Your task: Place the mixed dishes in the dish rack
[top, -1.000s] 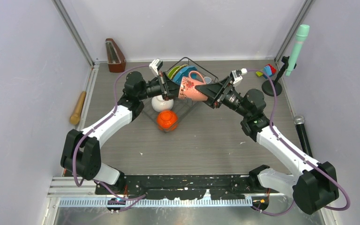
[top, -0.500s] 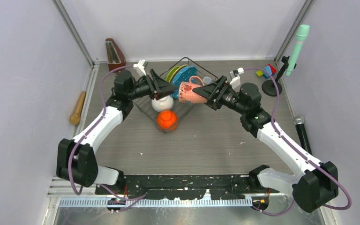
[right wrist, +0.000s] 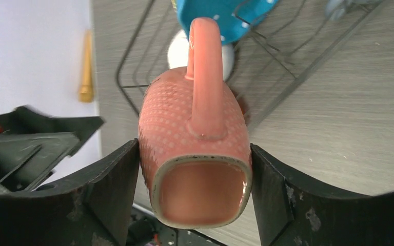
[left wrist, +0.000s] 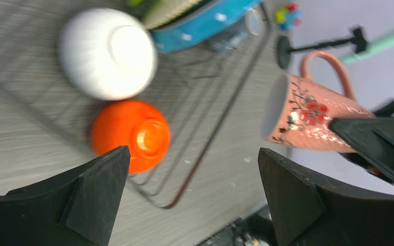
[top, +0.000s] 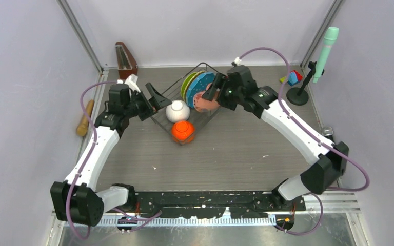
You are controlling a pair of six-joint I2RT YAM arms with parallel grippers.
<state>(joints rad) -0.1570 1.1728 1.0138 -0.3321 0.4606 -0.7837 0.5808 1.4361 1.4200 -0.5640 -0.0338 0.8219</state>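
Robot test cell in a lab.
Plain lavender walls [top: 25,77] on bare aluminium posts [top: 79,33] boxed in a grey table [top: 225,154]. A left arm [top: 95,151] and a right arm [top: 292,130], purple cables looped along them, stood bolted to a black rail [top: 210,197] at its near edge. Unrelated props lay round the rim: a metronome [top: 125,60], a green microphone [top: 326,51] on a stand, toy blocks [top: 293,77] and a wooden stick [top: 85,118].

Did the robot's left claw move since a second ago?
Yes. The left gripper slid left, off the pink mug, and now sits left of the white bowl, jaws open.
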